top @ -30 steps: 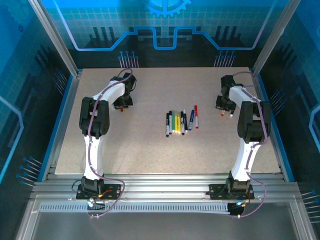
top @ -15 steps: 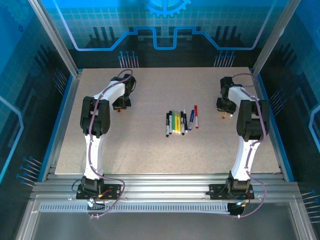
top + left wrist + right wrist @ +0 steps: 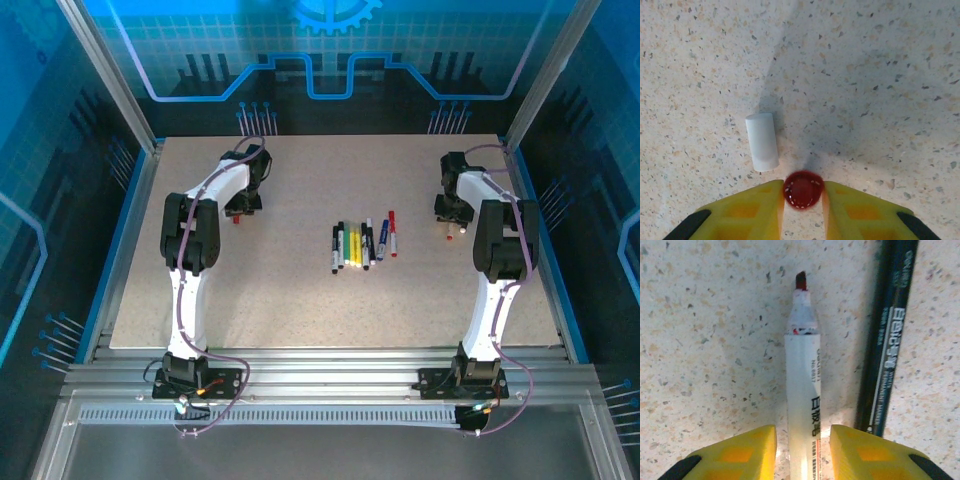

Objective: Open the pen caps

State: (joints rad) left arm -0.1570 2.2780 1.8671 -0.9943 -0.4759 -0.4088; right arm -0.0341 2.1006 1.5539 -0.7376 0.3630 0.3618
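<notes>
A big speckled table (image 3: 300,300) lies flat inside a blue-lit frame. Two white and black arms reach over it from the near edge. The left arm (image 3: 190,240) bends to the far left part of the table, and the right arm (image 3: 505,250) bends to the far right part. In the middle of the table, well apart from both arms, a bunch of pens (image 3: 362,243) lies side by side, showing black, green, yellow, blue and red bits. The right gripper (image 3: 802,432) has its yellow fingers apart. A white pen (image 3: 802,370) lies on the table between them with a little gap on each side. Its cap is off and its red tip (image 3: 800,280) points away from the gripper. A dark pen (image 3: 887,335) lies just beside it on the right. The left gripper (image 3: 803,200) has a red cap (image 3: 803,189) between its yellow fingers, seen end-on. The fingers sit very close on both sides, but I cannot tell if they squeeze it. A short white tube (image 3: 761,141) lies on the table near the cap.
</notes>
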